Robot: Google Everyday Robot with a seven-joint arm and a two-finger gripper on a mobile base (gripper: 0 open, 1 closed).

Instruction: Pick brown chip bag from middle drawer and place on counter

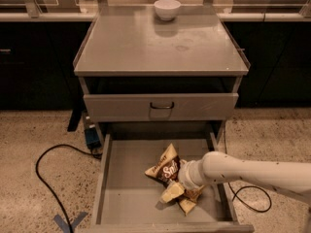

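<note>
Camera view, looking down on the cabinet from the front. The middle drawer [125, 181] stands pulled out toward me, its flat grey floor exposed. The brown chip bag [168, 168] lies on that floor, right of centre, one tan end pointing up and back, the dark middle with white script facing the camera. My arm [252, 171] enters from the right edge and reaches leftward over the drawer's right wall. The gripper [184, 187] sits low inside the drawer, over the middle of the bag and touching it. It does not have hold of the bag, but I cannot tell from this angle how wide it stands.

Above, the drawer front [160, 107] with its small dark handle is closed. The counter [160, 47] carries a white bowl [167, 8] at its far edge. A black cable [44, 178] loops across the speckled floor at left, near a blue tape cross [68, 222].
</note>
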